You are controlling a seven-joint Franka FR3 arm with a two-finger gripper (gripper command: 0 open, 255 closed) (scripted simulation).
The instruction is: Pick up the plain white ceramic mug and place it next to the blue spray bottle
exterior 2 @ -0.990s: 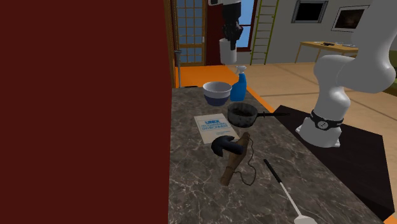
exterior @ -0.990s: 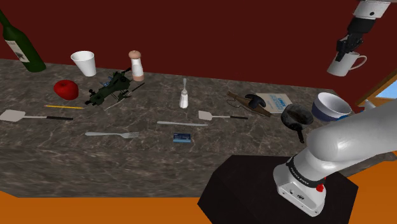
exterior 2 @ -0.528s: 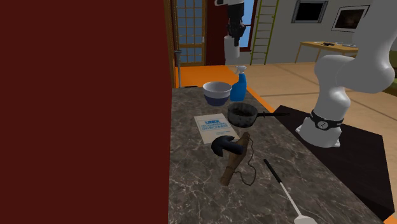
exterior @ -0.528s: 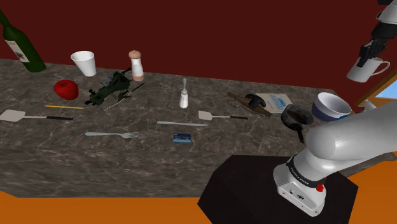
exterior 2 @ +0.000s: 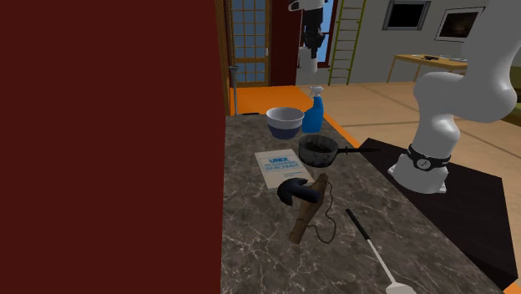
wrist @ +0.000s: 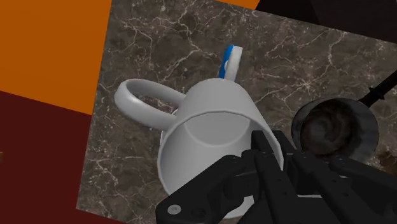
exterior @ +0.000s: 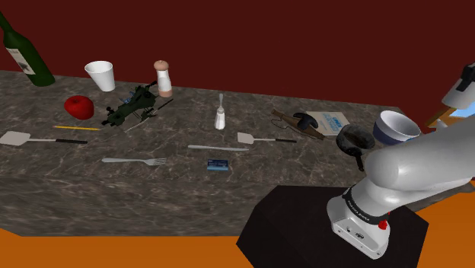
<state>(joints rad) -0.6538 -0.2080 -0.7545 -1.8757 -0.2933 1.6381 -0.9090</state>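
Note:
My gripper [wrist: 252, 161] is shut on the rim of the white mug [wrist: 210, 127], one finger inside and one outside, and the mug's handle points away from the fingers. In the second exterior view the mug [exterior 2: 301, 62] hangs in the air under the gripper [exterior 2: 311, 38], above the far end of the counter. The blue spray bottle [exterior 2: 314, 113] stands upright below it by the counter's end. In the wrist view its blue and white head [wrist: 230, 60] peeks out past the mug. The mug [exterior: 466, 82] sits at the shoulder view's right edge.
A white-rimmed blue bowl [exterior 2: 285, 122] stands beside the spray bottle, with a dark pan [exterior 2: 318, 150] a little nearer. A printed sheet [exterior 2: 280, 167] and a wooden tool [exterior 2: 307, 209] lie on the marble counter [exterior 2: 267, 242]. Orange floor [wrist: 51, 51] starts past the counter's end.
The gripper has carried the mug toward the shoulder view's right, from above the bowl out to the picture's edge. In the second exterior view it has moved farther off, over the spray bottle.

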